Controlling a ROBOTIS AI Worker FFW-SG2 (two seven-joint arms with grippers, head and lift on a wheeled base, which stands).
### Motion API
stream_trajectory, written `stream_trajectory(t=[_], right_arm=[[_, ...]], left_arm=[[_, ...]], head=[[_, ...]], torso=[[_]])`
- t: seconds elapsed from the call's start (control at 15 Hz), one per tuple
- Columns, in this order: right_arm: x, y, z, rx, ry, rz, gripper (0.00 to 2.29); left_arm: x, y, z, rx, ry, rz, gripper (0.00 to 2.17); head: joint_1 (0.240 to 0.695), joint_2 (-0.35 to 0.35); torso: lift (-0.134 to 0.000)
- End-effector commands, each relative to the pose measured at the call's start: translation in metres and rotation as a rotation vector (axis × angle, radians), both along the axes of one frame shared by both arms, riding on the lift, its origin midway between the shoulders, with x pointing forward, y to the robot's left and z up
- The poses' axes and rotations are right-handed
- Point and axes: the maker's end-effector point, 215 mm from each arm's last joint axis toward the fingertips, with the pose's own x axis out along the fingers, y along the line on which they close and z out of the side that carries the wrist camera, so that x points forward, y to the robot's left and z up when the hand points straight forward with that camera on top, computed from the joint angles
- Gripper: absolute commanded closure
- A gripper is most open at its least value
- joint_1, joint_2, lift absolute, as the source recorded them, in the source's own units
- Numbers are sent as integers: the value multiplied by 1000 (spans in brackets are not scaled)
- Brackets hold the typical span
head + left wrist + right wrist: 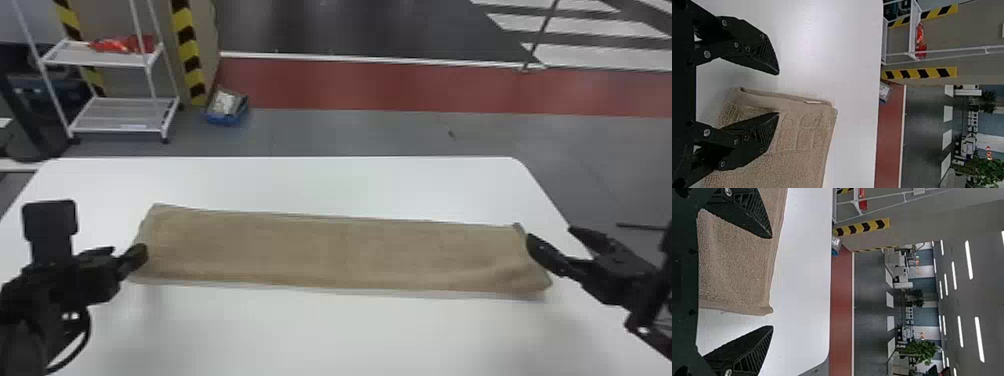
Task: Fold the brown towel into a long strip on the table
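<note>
1. head view: brown towel (340,250) lies as a long flat strip on the white table (325,330), running left to right, long edges nearly straight. left gripper (127,248) is at the towel's left end: inner finger overlaps the end, outer one is past it, over table. right gripper (551,235) is at the right end, same layout: inner finger overlaps the towel's end edge, outer one beyond it.
2. left wrist view: left gripper (778,93) is partly open, nothing held. the towel's end edge runs through the gap between the fingers; one finger is in front of the towel, the other in front of table. folded layers show along that edge, with a small pale tag (813,102) on it. can't tell if the finger touches cloth.
3. right wrist view: right gripper (771,282) is wide open, grips nothing. towel corner sits between the two fingertips. one finger overlaps cloth, the other is off the towel. contact: can't tell.
</note>
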Motion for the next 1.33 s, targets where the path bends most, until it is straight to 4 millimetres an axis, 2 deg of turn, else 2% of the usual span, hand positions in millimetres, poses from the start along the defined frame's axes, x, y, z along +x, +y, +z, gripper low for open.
stream_trajectory(t=[0.0, 0.13, 0.27, 0.33, 0.53, 0.6, 1.0, 1.27], right_arm=[[4, 1, 1, 4, -4, 1, 63], [8, 2, 2, 9, -7, 1, 63], [13, 2, 6, 15, -13, 1, 63], [15, 3, 6, 20, -16, 2, 63], [20, 4, 6, 27, -17, 2, 63], [22, 4, 6, 31, -17, 1, 66], [21, 1, 3, 35, -11, -4, 66], [22, 3, 3, 35, -11, -1, 66]], left_arm=[[0, 2, 0, 4, 6, 0, 707], [0, 5, 0, 18, 6, 3, 711], [-2, 6, -2, 17, 15, 4, 1069], [-10, 6, -12, 12, 58, 5, 1281], [-25, 7, -22, -8, 121, 2, 1359], [-31, 8, -23, -18, 137, 4, 1447], [-60, 16, -8, -4, 129, 16, 1443], [-67, 13, -2, 3, 118, 13, 1443]], head=[[695, -95], [695, -92], [695, -88], [695, -86], [695, -85], [695, -84], [695, -81], [695, -80]], torso=[[-115], [-115], [-115], [-115], [-115], [-115], [-115], [-115]])
